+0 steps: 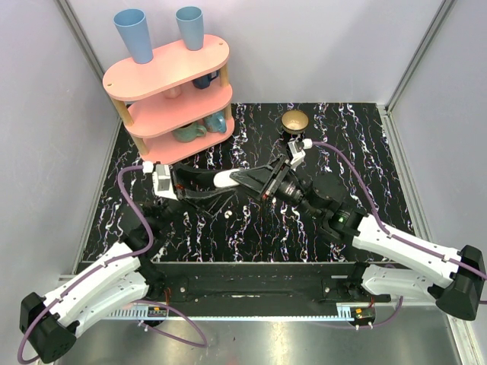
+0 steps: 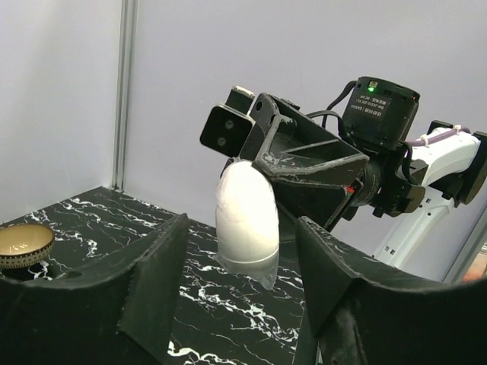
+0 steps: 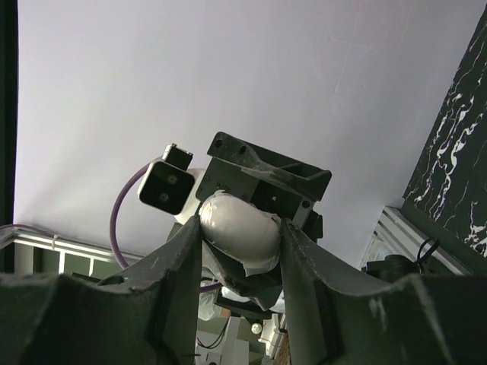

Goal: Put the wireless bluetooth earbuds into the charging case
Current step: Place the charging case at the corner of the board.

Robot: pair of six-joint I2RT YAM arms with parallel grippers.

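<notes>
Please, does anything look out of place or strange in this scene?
One thing: a tiny white piece, probably an earbud, lies alone on the black table, on the side nearer the arms' bases. It is apart from the case, which the right gripper holds in the air.

The case is a small, glossy white pill, smooth and rounded at the end. It sits in the air above the middle of the table, pinched across its width by the right gripper. In the left wrist view it stands nearly upright, domed end up, with a fine seam ringing it near the lower end. I cannot tell whether the halves are ajar there. One earbud, a tiny white speck, lies on the table near the case, on the side toward the arms' bases. It is too small to show its pose.
</notes>
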